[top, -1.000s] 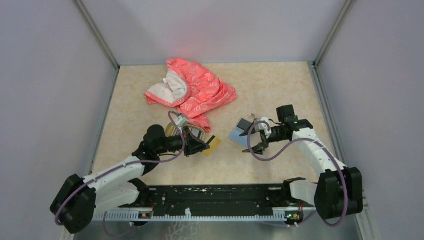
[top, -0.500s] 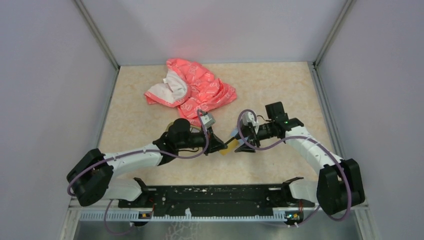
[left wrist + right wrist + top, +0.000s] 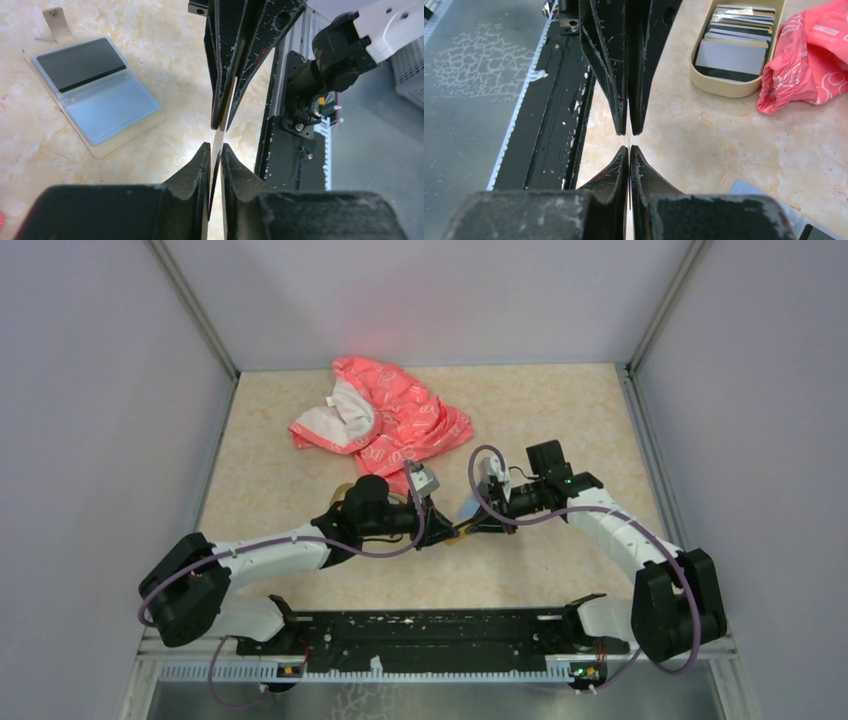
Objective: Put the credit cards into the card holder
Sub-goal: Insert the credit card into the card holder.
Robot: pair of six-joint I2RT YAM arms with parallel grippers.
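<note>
Right gripper point(image 3: 629, 149) and left gripper point(image 3: 214, 147) meet tip to tip, mid-frame, each pinched almost closed on one edge-on credit card point(image 3: 218, 136). Card holder point(image 3: 100, 115) lies open at upper left of the left wrist view, with bare table point(image 3: 165, 60) between it and the fingers. Other credit cards point(image 3: 734, 50) fill the dish point(image 3: 724, 89) at upper right of the right wrist view.

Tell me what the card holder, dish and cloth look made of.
Card holder: the tan rim and tab look like matte leather or an imitation. The blue-grey pockets look like soft clear plastic with a slight sheen.
Dish: cream, smooth and thin-walled. It could be painted metal or plastic.
Cloth: thin pink printed fabric, matte, crumpled and gathered at one edge.
</note>
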